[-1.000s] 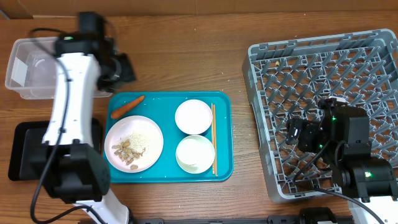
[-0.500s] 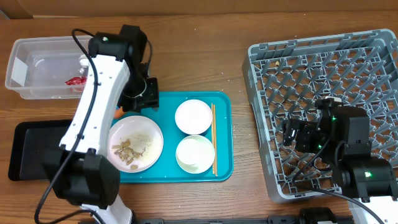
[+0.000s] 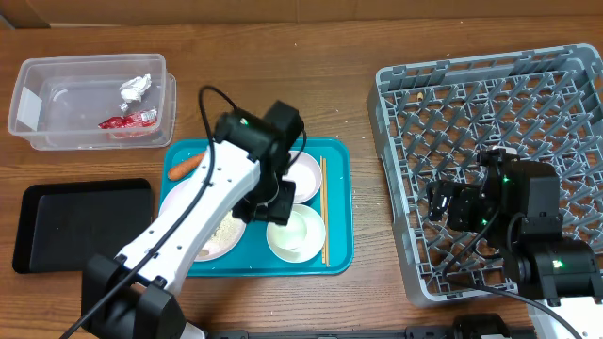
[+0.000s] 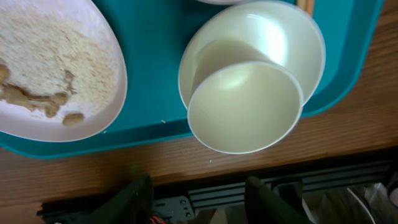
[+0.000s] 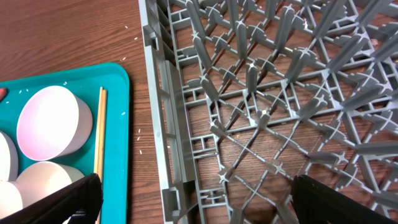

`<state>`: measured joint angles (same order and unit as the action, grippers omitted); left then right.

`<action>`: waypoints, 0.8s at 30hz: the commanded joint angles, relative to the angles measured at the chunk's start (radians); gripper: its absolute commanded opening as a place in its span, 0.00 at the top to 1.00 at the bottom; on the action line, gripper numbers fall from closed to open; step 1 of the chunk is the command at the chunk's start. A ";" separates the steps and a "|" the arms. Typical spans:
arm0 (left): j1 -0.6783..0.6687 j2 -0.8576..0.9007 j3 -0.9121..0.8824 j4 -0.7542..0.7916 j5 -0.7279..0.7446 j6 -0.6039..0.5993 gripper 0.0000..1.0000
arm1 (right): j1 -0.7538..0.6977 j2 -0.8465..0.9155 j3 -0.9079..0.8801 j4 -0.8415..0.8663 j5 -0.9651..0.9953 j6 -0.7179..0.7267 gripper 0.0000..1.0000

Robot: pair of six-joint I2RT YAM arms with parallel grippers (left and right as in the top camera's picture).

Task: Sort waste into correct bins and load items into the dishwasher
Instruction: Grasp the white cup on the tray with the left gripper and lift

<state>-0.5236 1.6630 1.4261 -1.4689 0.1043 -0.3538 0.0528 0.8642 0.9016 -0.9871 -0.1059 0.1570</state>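
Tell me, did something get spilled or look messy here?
Yes, a little. Loose white rice grains lie scattered on the wooden table between the teal tray and the grey dish rack, with a few more on the tray itself. They belong with the waste, not on the table. Nothing looks broken.

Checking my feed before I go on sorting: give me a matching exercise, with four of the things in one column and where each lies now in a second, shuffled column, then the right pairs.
Things
1. small carrot
2. red wrapper
3. chopsticks
4. rice and nut scraps

Places
A. on the white plate
B. on the teal tray, beside the bowls on the side of the dish rack
C. inside the clear tub
D. on the teal tray, at the corner nearest the clear tub

Pairs: 1-D, 2-C, 3-B, 4-A
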 commanded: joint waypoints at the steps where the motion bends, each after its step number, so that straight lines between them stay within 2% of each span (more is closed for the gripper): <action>1: -0.005 0.003 -0.086 0.055 -0.006 -0.037 0.50 | -0.003 -0.005 0.029 0.005 -0.007 -0.004 0.00; 5: -0.005 0.003 -0.169 0.170 0.001 -0.043 0.52 | -0.003 -0.005 0.029 0.005 -0.008 -0.004 0.00; 9: -0.005 0.004 -0.224 0.251 0.000 -0.043 0.62 | -0.003 -0.005 0.029 0.005 -0.007 -0.004 0.00; 12: -0.005 0.004 -0.262 0.286 0.008 -0.047 0.64 | -0.003 -0.005 0.029 0.005 -0.007 -0.004 0.00; 13: -0.006 0.004 -0.272 0.293 0.016 -0.047 0.69 | -0.003 -0.005 0.029 0.005 -0.008 -0.004 0.00; 15: -0.006 0.004 -0.279 0.300 0.023 -0.047 0.87 | -0.003 -0.005 0.029 0.005 -0.007 -0.004 0.00; 17: -0.001 0.003 -0.274 0.311 0.023 -0.047 0.96 | -0.003 -0.005 0.029 0.005 -0.007 -0.004 0.00; 24: 0.053 0.003 -0.148 0.254 0.035 -0.031 0.96 | -0.003 -0.005 0.029 0.003 0.000 -0.004 0.00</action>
<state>-0.5018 1.6653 1.1938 -1.1999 0.1223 -0.3931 0.0528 0.8642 0.9012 -0.9867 -0.1070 0.1566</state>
